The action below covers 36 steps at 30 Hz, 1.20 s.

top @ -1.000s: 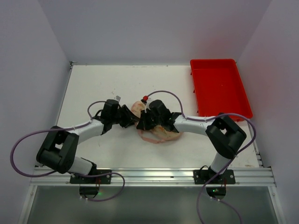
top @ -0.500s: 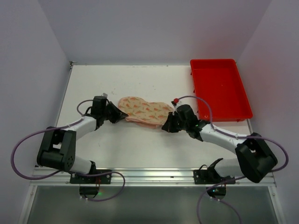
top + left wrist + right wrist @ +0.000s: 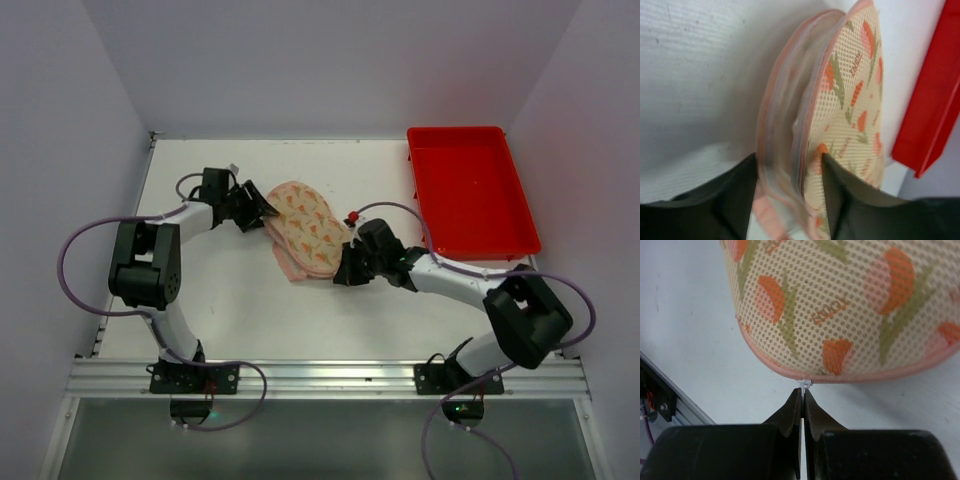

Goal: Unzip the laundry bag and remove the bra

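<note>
- Top external view: the laundry bag [image 3: 305, 228] is lying on the white surface [image 3: 230, 300], just left of centre, with its long axis running diagonally from upper left to lower right.
- The left gripper [image 3: 262, 207] is reaching in from the left and opening around the bag's upper-left end. The right gripper [image 3: 343, 272] is meeting the bag's lower-right edge.
- The red tray [image 3: 470, 180] is sitting at the far right of the surface, apart from the bag.
- Left wrist view: the left gripper [image 3: 788, 162] is opening around the near rim of the laundry bag [image 3: 850, 95], one dark finger on each side. The bag is standing on edge between them, showing pink edging and a whitish layer beside the printed mesh. The red tray [image 3: 930, 100] is showing at the right.
- Right wrist view: the right gripper [image 3: 802, 392] is pinching its fingertips together on the small white zipper pull [image 3: 804, 384], which is sitting on the pink zipper line at the bottom edge of the laundry bag [image 3: 840, 305]. The bag is resting on the surface [image 3: 700, 355], and the rail [image 3: 660, 395] is showing at lower left.
</note>
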{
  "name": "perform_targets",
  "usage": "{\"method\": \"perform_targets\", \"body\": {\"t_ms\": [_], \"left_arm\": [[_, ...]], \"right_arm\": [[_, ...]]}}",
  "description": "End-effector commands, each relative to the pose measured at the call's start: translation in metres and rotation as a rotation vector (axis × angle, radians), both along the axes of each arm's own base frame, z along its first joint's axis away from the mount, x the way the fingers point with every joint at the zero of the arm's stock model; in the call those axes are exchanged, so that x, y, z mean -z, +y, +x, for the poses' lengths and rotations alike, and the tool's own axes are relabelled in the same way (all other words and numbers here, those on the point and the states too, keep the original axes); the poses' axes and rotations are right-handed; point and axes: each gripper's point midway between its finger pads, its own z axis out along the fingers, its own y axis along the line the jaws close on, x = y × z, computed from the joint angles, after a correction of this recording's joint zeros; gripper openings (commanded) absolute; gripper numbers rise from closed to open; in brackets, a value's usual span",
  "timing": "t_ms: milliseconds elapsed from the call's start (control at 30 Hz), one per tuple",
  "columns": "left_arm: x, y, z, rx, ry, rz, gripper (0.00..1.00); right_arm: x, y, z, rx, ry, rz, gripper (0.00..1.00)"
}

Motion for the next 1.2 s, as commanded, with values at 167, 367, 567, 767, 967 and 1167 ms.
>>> {"method": "perform_targets", "body": {"t_ms": [167, 367, 567, 767, 967, 1167], "left_arm": [[-0.043, -0.002, -0.019, 0.008, -0.073, -0.063, 1.0], [-0.035, -0.019, -0.088, -0.029, -0.066, -0.129, 1.0], [-0.037, -0.057, -0.109, 0.007, -0.078, -0.157, 0.89], [-0.025, -0.068, -0.109, 0.0, -0.061, -0.158, 0.34], [-0.016, -0.068, -0.117, 0.044, -0.033, -0.138, 0.0], [-0.011, -0.075, -0.141, 0.234, -0.01, -0.137, 0.0]], "right_arm": [[-0.04, 0.102, 0.02, -0.148, -0.063, 0.146, 0.0], [-0.039, 0.126, 0.024, -0.181, -0.064, 0.159, 0.0], [-0.034, 0.136, 0.012, -0.216, -0.06, 0.144, 0.0], [-0.023, 0.122, 0.004, -0.205, -0.045, 0.096, 0.0], [0.003, 0.066, -0.002, -0.123, -0.067, -0.058, 0.0], [0.018, -0.021, 0.005, 0.114, 0.035, -0.116, 0.0]]}}
